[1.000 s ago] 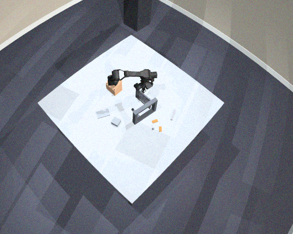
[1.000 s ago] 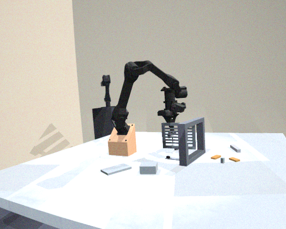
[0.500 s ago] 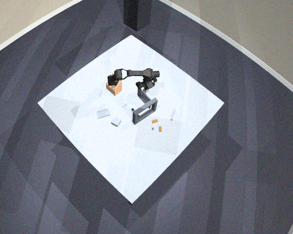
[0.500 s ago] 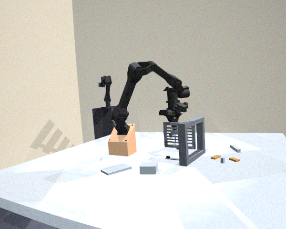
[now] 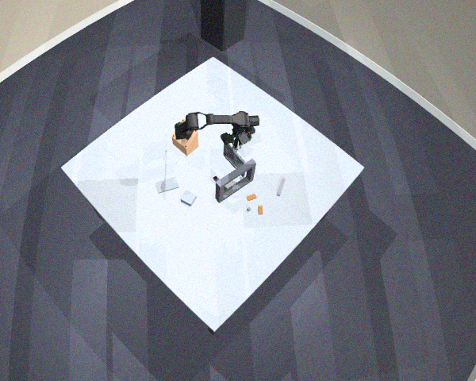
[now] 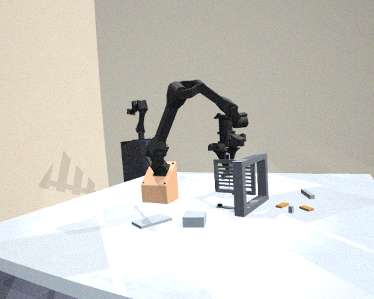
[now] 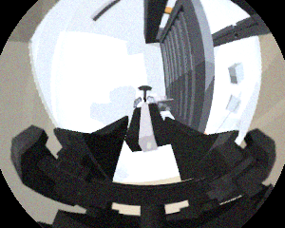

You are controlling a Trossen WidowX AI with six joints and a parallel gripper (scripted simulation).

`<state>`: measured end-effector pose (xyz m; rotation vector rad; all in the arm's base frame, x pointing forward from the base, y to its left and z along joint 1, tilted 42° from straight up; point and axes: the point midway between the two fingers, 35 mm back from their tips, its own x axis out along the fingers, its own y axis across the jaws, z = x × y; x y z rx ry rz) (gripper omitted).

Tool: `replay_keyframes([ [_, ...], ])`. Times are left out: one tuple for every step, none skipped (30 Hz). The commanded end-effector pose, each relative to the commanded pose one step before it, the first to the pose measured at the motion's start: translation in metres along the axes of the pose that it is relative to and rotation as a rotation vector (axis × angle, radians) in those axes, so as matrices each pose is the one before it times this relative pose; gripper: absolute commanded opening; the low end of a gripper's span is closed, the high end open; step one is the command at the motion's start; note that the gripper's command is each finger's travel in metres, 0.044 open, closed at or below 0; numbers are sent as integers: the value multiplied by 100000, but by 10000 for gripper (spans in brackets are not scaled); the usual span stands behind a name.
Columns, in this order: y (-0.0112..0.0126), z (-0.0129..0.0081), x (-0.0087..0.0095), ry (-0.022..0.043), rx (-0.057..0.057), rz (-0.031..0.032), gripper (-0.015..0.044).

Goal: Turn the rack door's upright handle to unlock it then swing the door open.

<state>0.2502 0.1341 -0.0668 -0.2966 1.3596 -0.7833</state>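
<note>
The slatted grey rack door (image 5: 233, 157) (image 6: 215, 177) (image 7: 206, 71) stands swung well out from the upright grey frame (image 5: 218, 192) (image 6: 240, 189), roughly at a right angle; the exact angle cannot be told. The pale upright handle (image 6: 228, 154) (image 7: 147, 138) is by the door's free edge. My gripper (image 6: 225, 172) (image 7: 146, 120) points straight down there, its fingers parted on either side of the handle. It is open, with the handle still between the fingers. Whether a finger touches the handle is hidden.
A flat grey plate (image 5: 166, 186) (image 6: 151, 221) and a grey block (image 5: 188, 198) (image 6: 194, 220) lie left of the frame. Two orange blocks (image 5: 251, 197) (image 6: 306, 208), a small grey block (image 5: 248, 209) (image 6: 290, 209) and a pale bar (image 5: 280, 186) (image 6: 307, 194) lie right of it.
</note>
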Motion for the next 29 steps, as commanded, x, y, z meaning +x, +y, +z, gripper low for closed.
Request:
replay_keyframes([
  [-23, 28, -10, -4, 352, -132, 294],
  [9, 5, -76, 2, -1, 5, 294],
  [15, 8, -128, 3, -2, 9, 294],
  [18, 9, -156, 4, -3, 10, 294],
  [17, 9, -156, 4, -3, 10, 294],
  [16, 8, -156, 4, -3, 10, 294],
  [15, 8, -157, 4, -3, 9, 294],
  [15, 7, -157, 4, -3, 9, 294],
  [14, 7, -157, 4, -3, 8, 294],
  [13, 6, -157, 4, -3, 8, 294],
  [12, 5, -157, 4, -3, 8, 294],
  [11, 5, -158, 4, -3, 7, 294],
  [11, 4, -158, 4, -2, 7, 294],
  [10, 4, -158, 4, -2, 7, 294],
  [9, 3, -158, 4, -2, 6, 294],
  [8, 3, -159, 4, -2, 6, 294],
  [7, 2, -159, 4, -2, 5, 294],
  [7, 2, -159, 4, -2, 5, 294],
  [6, 1, -159, 4, -2, 5, 294],
  [5, 1, -159, 4, -2, 4, 294],
  [5, 0, -162, 2, 4, 14, 294],
  [5, 0, -162, 2, 4, 13, 294],
  [4, -1, -162, 2, 4, 13, 294],
  [3, -2, -162, 2, 4, 13, 294],
  [2, -2, -162, 2, 4, 12, 294],
  [1, -3, -162, 2, 4, 12, 294],
  [0, -3, -163, 2, 5, 12, 294],
  [0, -4, -163, 2, 5, 11, 294],
  [-1, -4, -162, 2, 3, 9, 294],
])
